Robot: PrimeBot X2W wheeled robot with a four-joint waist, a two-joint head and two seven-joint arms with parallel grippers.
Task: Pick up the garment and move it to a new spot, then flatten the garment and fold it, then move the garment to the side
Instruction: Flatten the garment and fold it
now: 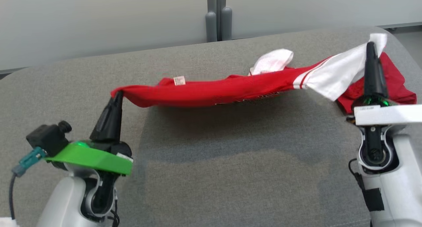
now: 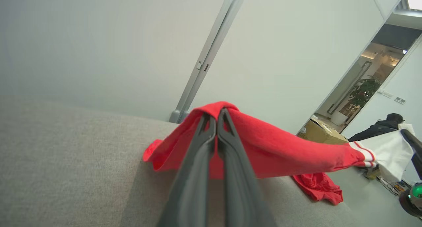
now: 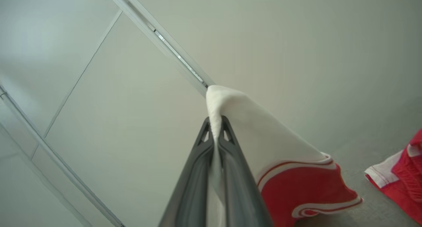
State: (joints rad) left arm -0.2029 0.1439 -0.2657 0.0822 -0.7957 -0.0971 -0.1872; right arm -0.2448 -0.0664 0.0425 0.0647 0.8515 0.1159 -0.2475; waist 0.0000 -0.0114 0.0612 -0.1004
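**Head view.** The left claw (image 1: 118, 95) is clamped tight on a red corner of the jersey (image 1: 224, 90). The right claw (image 1: 371, 46) is clamped tight on a white sleeve (image 1: 339, 72). The jersey hangs stretched between the two claws, lifted off the grey upholstered surface (image 1: 211, 167), with its shadow lying below. A bunch of red cloth rests on the surface just beside the right claw. A second white sleeve (image 1: 273, 60) rises beyond the span, nearer the right claw. A small white label (image 1: 179, 80) sits just past the left claw. Bare surface lies open on the near side between the claws. The far edge runs close beyond both tips, and a rounded corner lies just outside the right claw. Pale wall panels (image 1: 99, 19) and a grey post (image 1: 217, 22) stand behind. Lettering on the jersey's lower fold is too crumpled to read.

**Left wrist view.** The fingers (image 2: 194, 174) meet, with red cloth pinched at their tips. The jersey runs off to the claw's right. Far beyond are a cardboard box (image 2: 318, 131), a potted plant (image 2: 362, 92) and a person (image 2: 379, 128) partly hidden by the sleeve.

**Right wrist view.** The fingers (image 3: 194, 187) press together on white cloth, which drapes over the tips and falls to the right. More red-and-white cloth is cut off at the right edge.
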